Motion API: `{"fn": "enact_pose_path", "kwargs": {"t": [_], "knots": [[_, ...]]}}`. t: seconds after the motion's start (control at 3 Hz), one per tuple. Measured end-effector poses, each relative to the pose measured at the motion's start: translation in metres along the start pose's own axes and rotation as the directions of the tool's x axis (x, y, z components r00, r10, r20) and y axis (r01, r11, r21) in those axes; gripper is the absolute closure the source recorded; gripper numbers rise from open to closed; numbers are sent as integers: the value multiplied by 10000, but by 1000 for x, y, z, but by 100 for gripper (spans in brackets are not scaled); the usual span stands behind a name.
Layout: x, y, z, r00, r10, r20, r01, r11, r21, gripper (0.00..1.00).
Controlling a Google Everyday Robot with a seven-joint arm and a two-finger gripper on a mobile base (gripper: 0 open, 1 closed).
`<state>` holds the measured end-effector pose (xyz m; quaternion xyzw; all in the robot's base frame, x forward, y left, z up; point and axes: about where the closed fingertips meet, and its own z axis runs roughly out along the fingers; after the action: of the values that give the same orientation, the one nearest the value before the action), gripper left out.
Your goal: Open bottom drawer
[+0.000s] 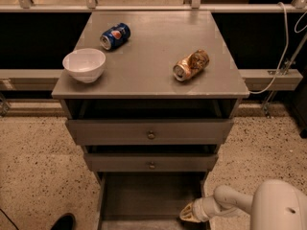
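The grey cabinet point(153, 80) has three drawers. The bottom drawer point(144, 198) is pulled out toward me, and its bare inside floor shows below the middle drawer front point(151, 163). Its front panel lies at the bottom edge of the camera view and its knob is out of view. My gripper point(189, 213) is low at the drawer's right side, near the front right corner, on the end of my cream arm point(225, 202). The top drawer front point(150, 131) stands slightly out.
On the cabinet top are a white bowl point(84, 64) at the left, a blue can point(114, 35) lying behind it, and a crushed gold can point(191, 65) at the right. Speckled floor lies on both sides. A black shoe point(62, 222) is at the lower left.
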<state>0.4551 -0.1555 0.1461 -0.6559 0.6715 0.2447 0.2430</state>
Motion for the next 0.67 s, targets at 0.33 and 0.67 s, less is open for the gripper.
{"fn": "enact_pose_path", "kwargs": {"t": [0.33,0.67], "knots": [[-1,15,4,9999,125,-15,-126,9982,-582,100],[-10,43,0,10000,96,-8,-97,9899,-1413,100]]}}
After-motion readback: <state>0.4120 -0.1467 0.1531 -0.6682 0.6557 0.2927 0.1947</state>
